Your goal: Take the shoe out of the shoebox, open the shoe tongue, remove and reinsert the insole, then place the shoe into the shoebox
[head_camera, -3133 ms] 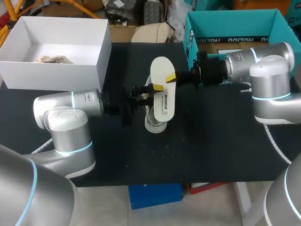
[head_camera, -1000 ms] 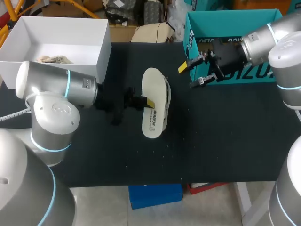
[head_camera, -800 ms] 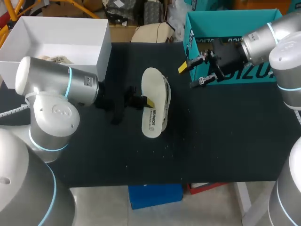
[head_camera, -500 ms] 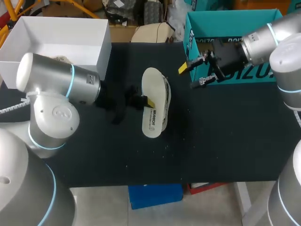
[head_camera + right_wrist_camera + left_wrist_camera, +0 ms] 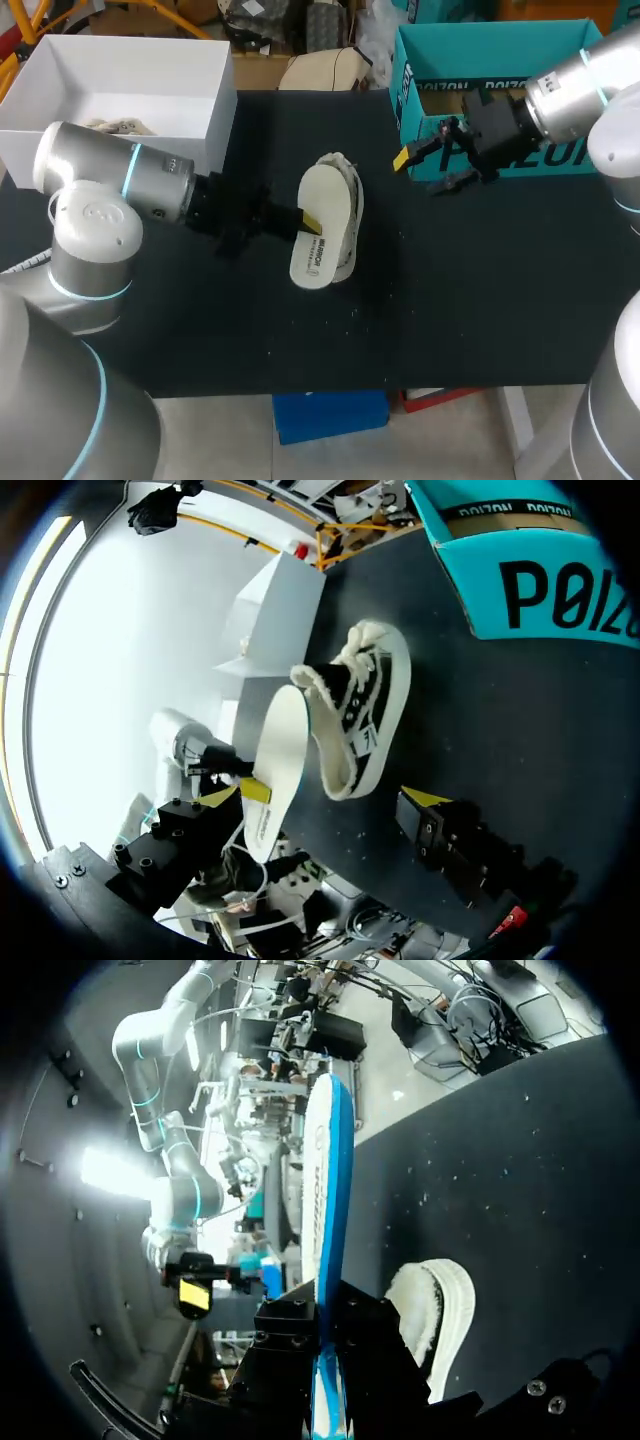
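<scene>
Now | left hand (image 5: 306, 219) clamped on insole (image 5: 322, 200), beside shoe (image 5: 349, 228) | right hand (image 5: 421, 172) spread, well apart

A white foam insole (image 5: 318, 235) is held just left of a black-and-white shoe (image 5: 347, 212). A white cardboard box (image 5: 215, 110) is set behind-left, a teal cardboard box (image 5: 405, 70) behind-right

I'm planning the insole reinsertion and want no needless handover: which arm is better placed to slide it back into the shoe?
Left. The left arm's fingers are shut on the insole, holding it right beside the shoe. The right arm's fingers stand open and empty, apart from both, by the teal shoebox.
</scene>
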`<state>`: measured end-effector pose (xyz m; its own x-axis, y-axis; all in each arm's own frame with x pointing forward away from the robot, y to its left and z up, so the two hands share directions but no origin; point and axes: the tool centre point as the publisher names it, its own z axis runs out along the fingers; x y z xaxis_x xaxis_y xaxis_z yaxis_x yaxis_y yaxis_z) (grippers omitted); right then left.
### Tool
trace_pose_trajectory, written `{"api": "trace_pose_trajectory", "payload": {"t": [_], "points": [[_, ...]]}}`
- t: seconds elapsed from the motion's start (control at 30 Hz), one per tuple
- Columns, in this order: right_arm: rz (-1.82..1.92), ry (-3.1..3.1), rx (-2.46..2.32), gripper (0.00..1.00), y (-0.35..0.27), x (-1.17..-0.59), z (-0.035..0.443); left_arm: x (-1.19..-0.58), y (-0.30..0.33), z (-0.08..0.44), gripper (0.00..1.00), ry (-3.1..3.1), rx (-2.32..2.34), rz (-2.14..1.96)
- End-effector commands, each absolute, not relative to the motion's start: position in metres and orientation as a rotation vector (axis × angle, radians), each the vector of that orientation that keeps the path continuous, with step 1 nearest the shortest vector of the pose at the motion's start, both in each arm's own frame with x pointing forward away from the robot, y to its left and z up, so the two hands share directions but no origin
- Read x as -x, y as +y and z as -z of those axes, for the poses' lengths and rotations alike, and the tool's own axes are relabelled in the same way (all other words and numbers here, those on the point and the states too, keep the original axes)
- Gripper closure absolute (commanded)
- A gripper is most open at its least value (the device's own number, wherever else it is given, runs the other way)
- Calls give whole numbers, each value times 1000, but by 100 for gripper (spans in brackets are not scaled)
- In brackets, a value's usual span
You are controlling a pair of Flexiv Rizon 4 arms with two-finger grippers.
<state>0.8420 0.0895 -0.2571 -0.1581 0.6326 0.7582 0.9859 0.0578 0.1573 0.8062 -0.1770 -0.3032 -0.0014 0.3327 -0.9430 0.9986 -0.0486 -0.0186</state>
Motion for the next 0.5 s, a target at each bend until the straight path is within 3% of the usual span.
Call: {"api": "trace_pose_trajectory", "payload": {"t": [0.03, 0.5], "points": [[969, -1859, 1650, 0, 78, -827, 248, -805, -176, 304, 100, 1422, -1493, 1087], [1059, -2052, 1675, 0, 53, -787, 235, -793, -176, 304, 100, 1466, -1565, 1082]]}}
